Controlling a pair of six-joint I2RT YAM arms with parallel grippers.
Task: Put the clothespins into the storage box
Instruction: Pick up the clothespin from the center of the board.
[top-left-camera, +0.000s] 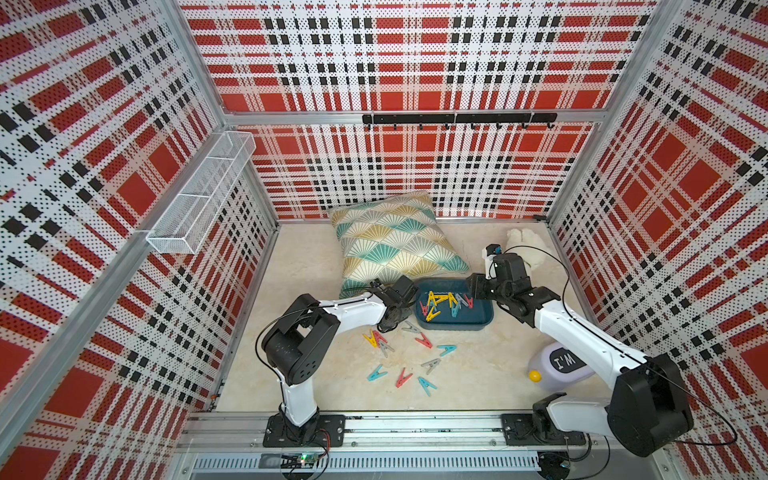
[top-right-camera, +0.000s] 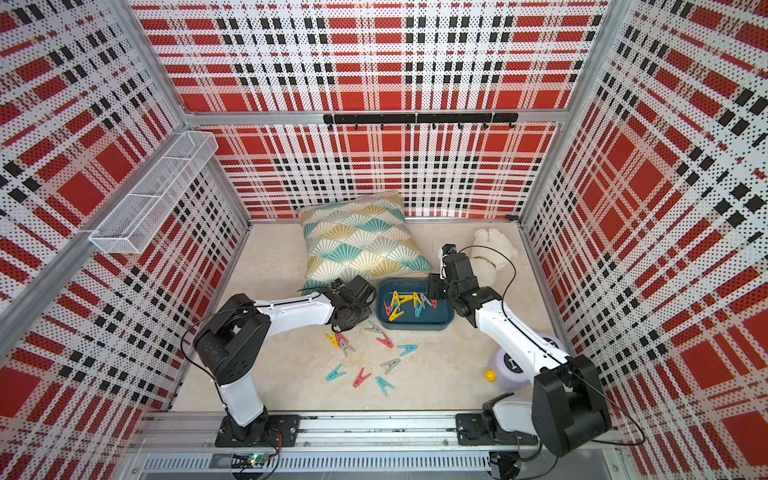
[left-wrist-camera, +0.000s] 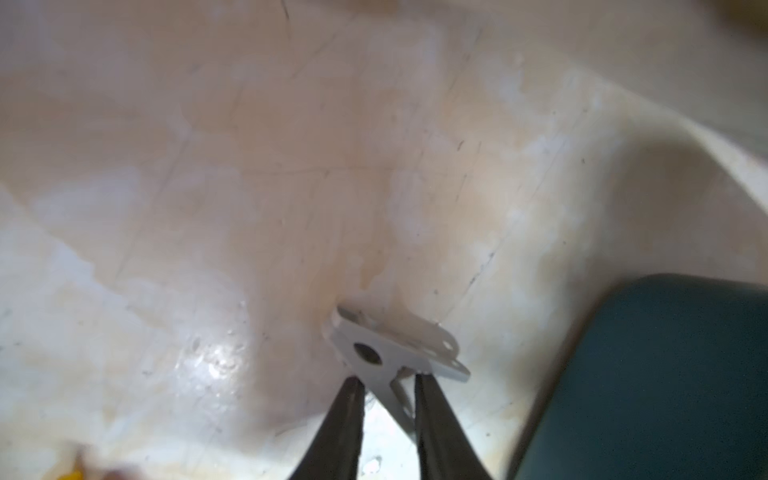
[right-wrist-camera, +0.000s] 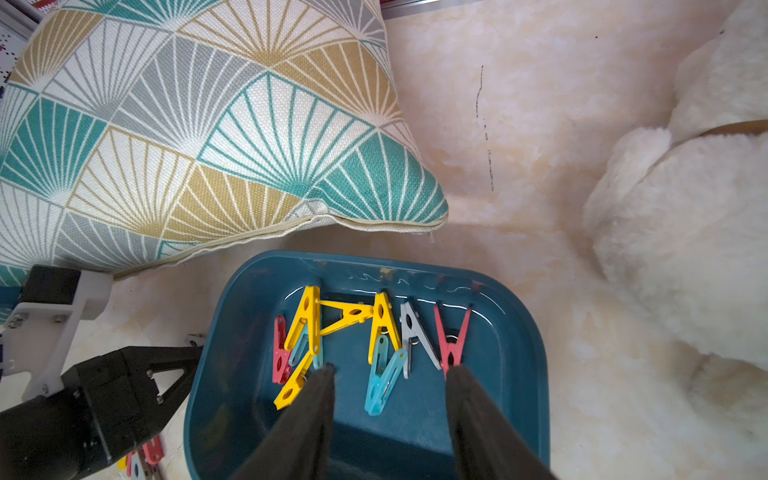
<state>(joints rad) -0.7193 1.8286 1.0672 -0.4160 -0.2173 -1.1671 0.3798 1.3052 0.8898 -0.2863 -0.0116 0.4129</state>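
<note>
left gripper: jaws narrow, straddling 1 leg of the grey clothespin. 1 side looks in contact and the other shows a thin gap, so can't tell if it's clamped. The pin lies on the table just beside the left wall of the storage box. The box wall is tight on that side, bare table on the other.

right gripper: jaws about half wide, nothing between them. It hovers over the box's right half, tips inside the rim outline.

clothespins: roughly 9 are in the box, bunched toward its far wall, while the near half of the floor is bare. 11 are on the table counting the grey one. 3 sit in a tight cluster by the left wrist, the rest are spread apart in front of the box.

Edges:
- pillow: its corner sits just behind the box's far rim.
- plush toy: near the far-right corner, apart from the box.
- lilac bottle and yellow ball: under the right arm.

Bare table runs between the loose pins and the front rail.
</note>
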